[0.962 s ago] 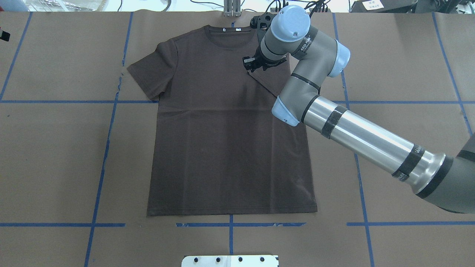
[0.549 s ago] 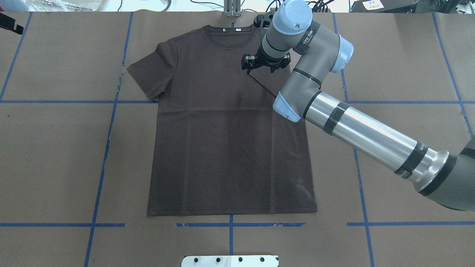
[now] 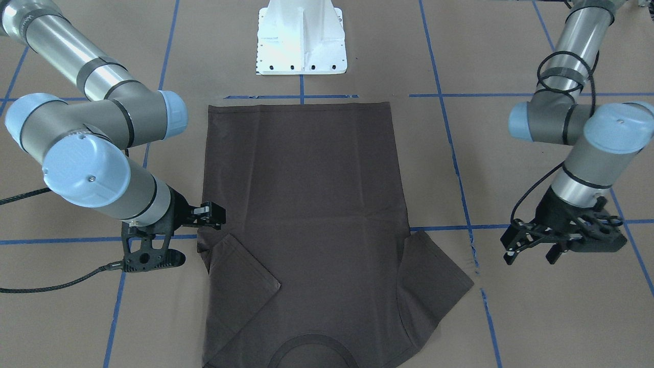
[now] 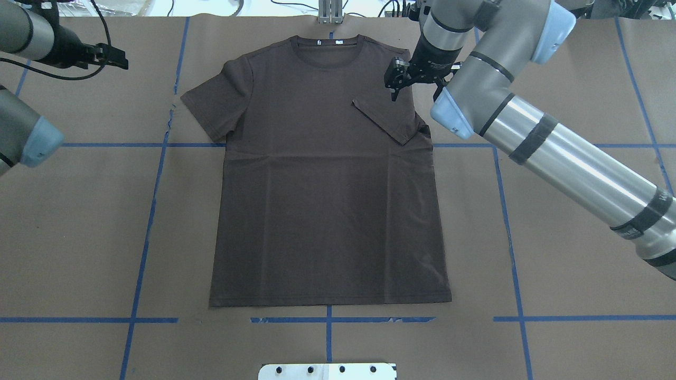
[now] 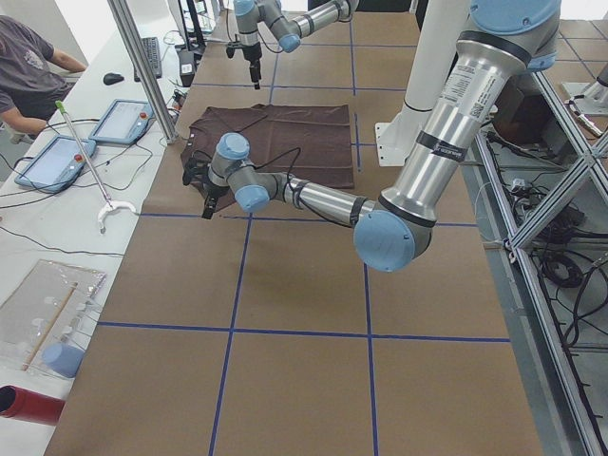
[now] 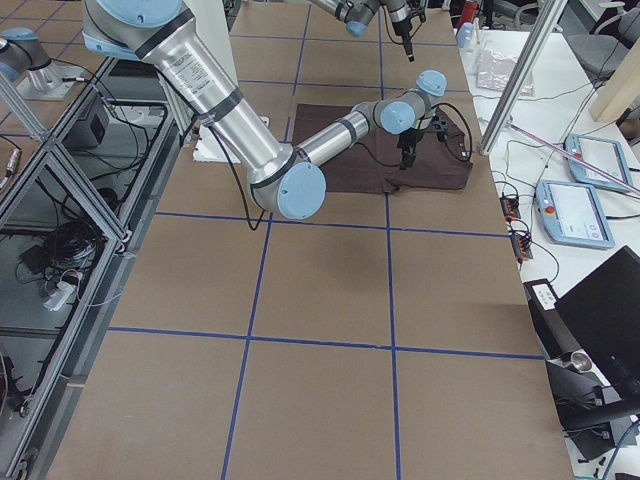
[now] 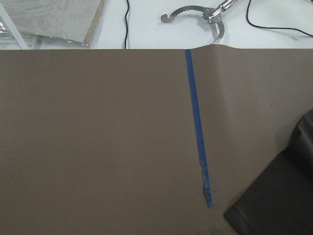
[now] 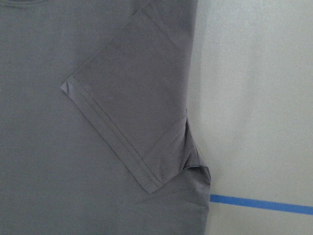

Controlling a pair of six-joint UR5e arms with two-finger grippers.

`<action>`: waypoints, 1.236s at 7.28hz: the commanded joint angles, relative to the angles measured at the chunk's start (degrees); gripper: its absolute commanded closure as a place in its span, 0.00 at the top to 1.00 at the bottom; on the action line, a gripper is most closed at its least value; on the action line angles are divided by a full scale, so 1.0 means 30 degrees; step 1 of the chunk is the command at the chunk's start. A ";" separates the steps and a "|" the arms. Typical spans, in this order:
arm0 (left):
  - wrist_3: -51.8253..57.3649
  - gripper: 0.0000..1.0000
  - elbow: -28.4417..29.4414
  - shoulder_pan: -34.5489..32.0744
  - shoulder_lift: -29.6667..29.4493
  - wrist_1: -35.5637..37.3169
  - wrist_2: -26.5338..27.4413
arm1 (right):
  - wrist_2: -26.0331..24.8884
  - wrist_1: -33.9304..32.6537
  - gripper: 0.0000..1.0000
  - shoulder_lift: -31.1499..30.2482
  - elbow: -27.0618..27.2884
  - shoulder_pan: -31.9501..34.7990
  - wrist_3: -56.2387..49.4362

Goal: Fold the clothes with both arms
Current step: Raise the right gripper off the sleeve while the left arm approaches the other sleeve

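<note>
Shirt [image 4: 327, 211] lies flat mid-table [image 4: 79, 237], collar [image 4: 327, 53] at far edge from robot, hem toward base [image 3: 301, 46].

Folded sleeve [image 4: 383, 121], on robot's R side, sits over the chest, flat, cuff edge running diagonal. R wrist view shows a small pucker at the armpit just below it. Other sleeve [image 4: 216, 100] is spread out on the table.

R gripper [image 4: 395, 87] is above the shirt's R shoulder, just beside the folded sleeve. Fingers are wide open w/ nothing between them. It doesn't touch the cloth.

L gripper [image 3: 531, 254] is off the shirt, over bare table, well apart from the other sleeve. Fingers spread wide, empty. L wrist view shows table, blue tape [image 7: 195, 122] and a corner of the spread sleeve at bottom right.

Body of shirt is mostly smooth, w/ faint creases across the middle.
</note>
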 commanded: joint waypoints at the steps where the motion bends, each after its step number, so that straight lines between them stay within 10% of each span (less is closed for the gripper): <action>1: -0.2406 1.00 0.2419 0.2170 -0.1366 -0.1656 0.2962 | 0.0128 -0.1618 1.00 -0.0658 0.1179 0.0147 -0.0725; 9: -0.2560 0.94 0.4836 0.2792 -0.2661 -0.2312 0.3529 | -0.0253 -0.1952 1.00 -0.0599 0.1767 0.0264 -0.0931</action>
